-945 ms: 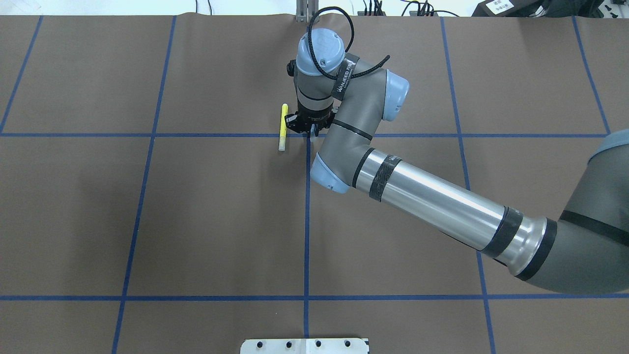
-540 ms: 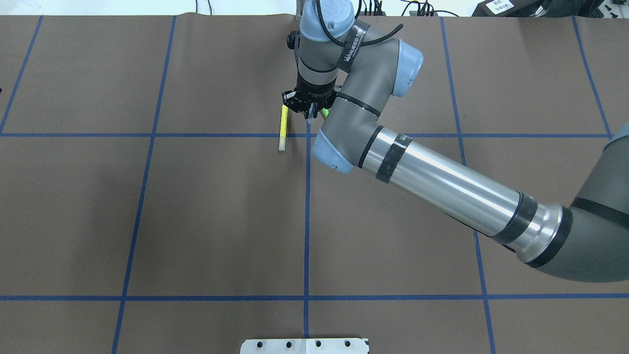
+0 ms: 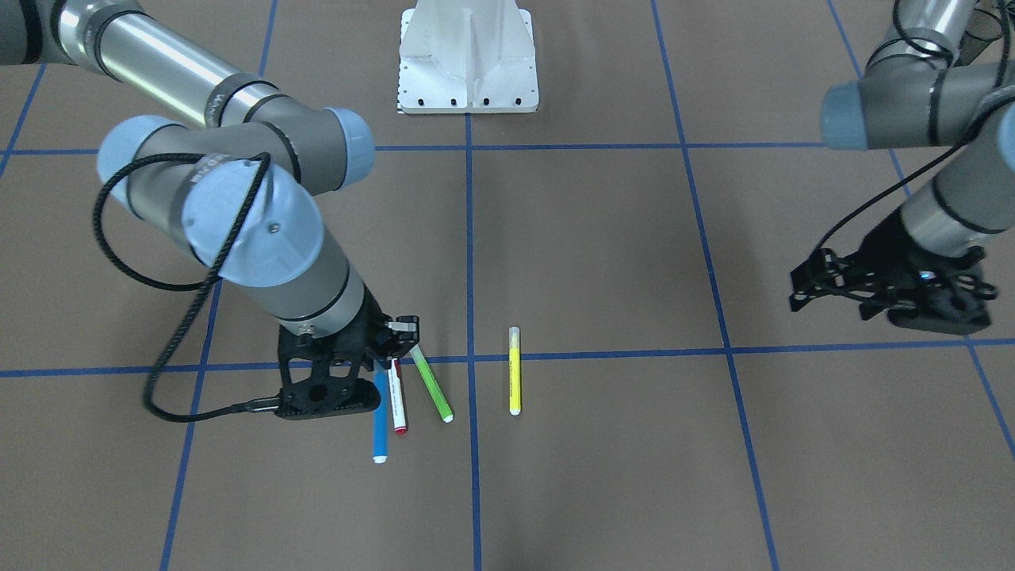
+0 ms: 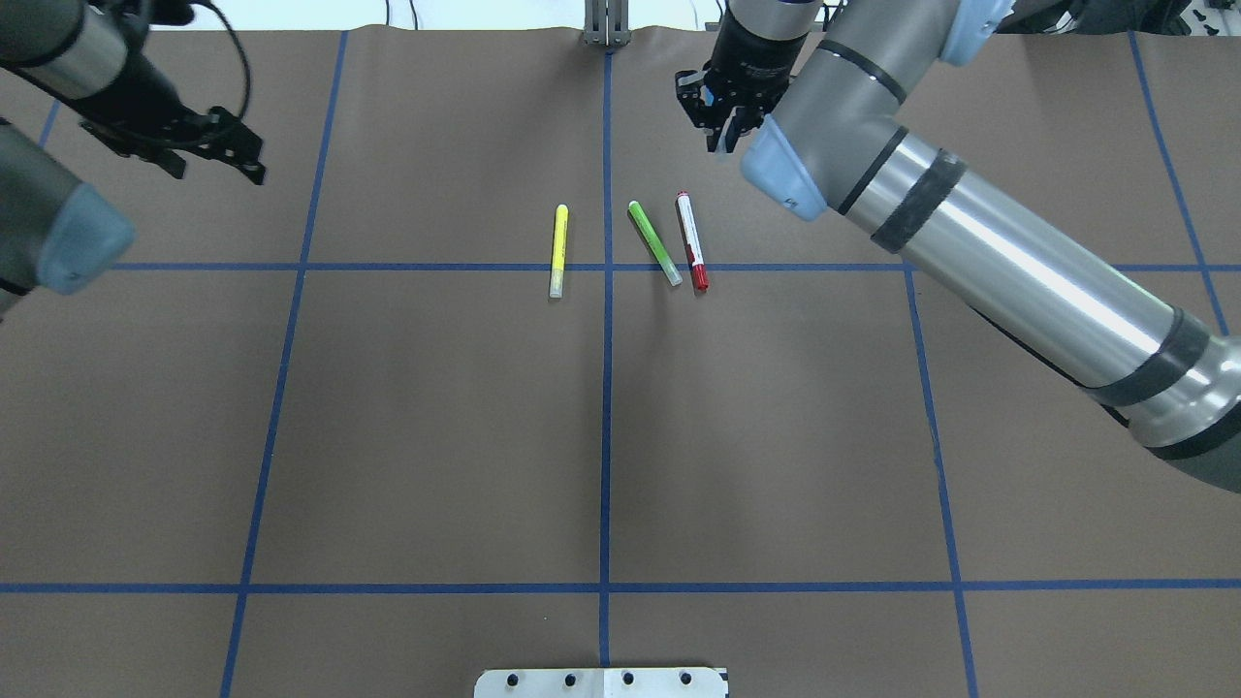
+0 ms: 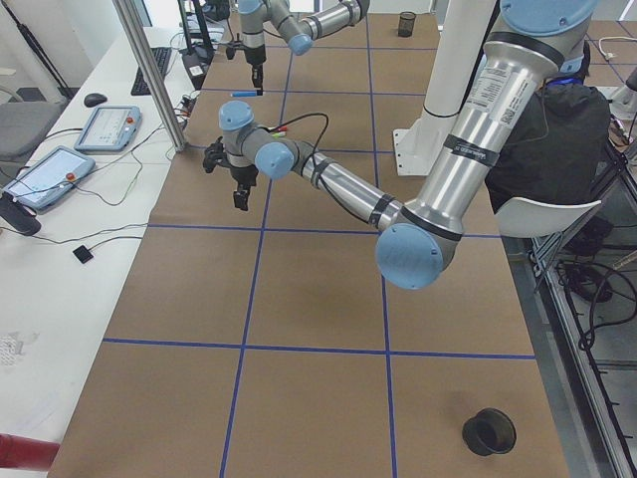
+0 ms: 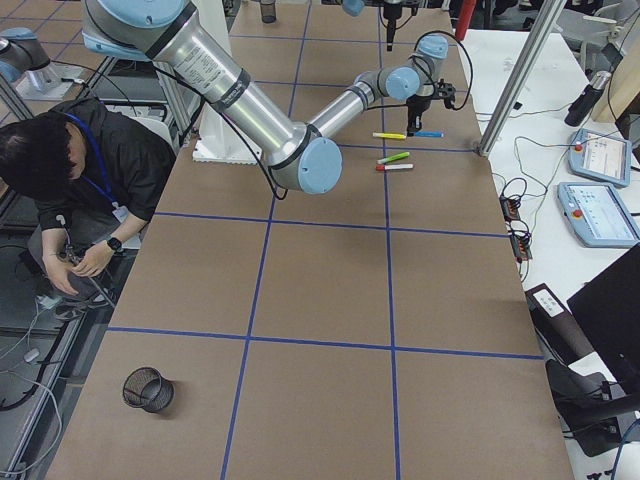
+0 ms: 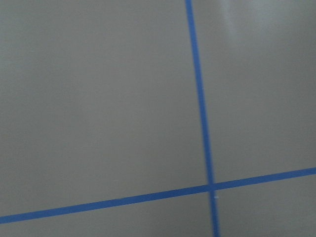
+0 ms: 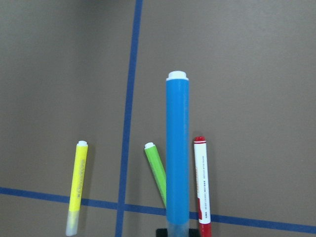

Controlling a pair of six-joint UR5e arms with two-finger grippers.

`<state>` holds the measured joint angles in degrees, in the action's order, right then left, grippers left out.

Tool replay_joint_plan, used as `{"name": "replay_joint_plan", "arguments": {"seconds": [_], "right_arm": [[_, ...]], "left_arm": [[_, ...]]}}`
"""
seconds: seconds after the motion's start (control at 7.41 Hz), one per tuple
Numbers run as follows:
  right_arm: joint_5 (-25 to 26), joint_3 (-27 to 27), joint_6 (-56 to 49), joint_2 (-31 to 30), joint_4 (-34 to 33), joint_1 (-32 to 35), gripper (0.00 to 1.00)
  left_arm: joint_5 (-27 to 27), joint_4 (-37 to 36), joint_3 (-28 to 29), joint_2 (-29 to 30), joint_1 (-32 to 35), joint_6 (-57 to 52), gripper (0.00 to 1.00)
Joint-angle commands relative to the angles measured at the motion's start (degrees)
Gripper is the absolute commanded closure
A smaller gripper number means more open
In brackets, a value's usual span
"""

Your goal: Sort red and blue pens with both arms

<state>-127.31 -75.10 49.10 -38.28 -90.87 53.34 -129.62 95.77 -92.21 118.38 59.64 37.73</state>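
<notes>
My right gripper hangs over the far middle of the table, shut on the blue pen. That pen sticks out from its jaws above the table and is hidden under the arm in the overhead view. The red pen, white-barrelled with a red cap, lies on the table just beside it. My left gripper hovers at the far left, open and holding nothing, well away from the pens.
A green highlighter lies slanted beside the red pen, and a yellow highlighter lies left of the centre line. A mesh cup and a black cup stand at the table's ends. A person crouches beside the table.
My right arm has risen and swung back toward the far right with the blue pen, uncovering the green highlighter and red pen. My left arm has come into view at far left.
</notes>
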Motion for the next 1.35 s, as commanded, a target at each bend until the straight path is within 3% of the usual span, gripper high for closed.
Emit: {"name": "replay_joint_plan", "arguments": {"seconds": [0.0, 0.27, 0.54, 0.95, 1.08, 1.22], "right_arm": [[-1.71, -6.69, -2.49, -6.86, -7.7, 4.12, 1.0], [-0.58, -9.1, -12.39, -9.78, -20.86, 6.67, 1.0], [0.93, -10.33, -22.6, -14.6, -21.81, 10.62, 1.0], [-2.57, -10.68, -27.2, -17.16, -21.81, 15.37, 1.0], [-3.38, -10.77, -27.3, -17.43, -21.89, 16.08, 1.0], [-3.39, -10.6, -27.3, -17.61, -21.81, 16.09, 1.0]], "left_arm": [[2.51, -0.14, 8.67, 12.51, -8.63, 6.98, 0.0], [3.41, -0.05, 17.56, 23.6, -12.07, 12.98, 0.0], [10.48, 0.12, 21.62, 29.51, -16.55, 15.69, 0.01], [13.23, 1.87, 34.17, 42.69, -21.22, 23.42, 0.01], [18.91, 5.53, 36.56, 43.68, -23.5, 24.66, 0.02], [20.53, 7.22, 41.28, 46.47, -23.95, 24.85, 0.08]]}}
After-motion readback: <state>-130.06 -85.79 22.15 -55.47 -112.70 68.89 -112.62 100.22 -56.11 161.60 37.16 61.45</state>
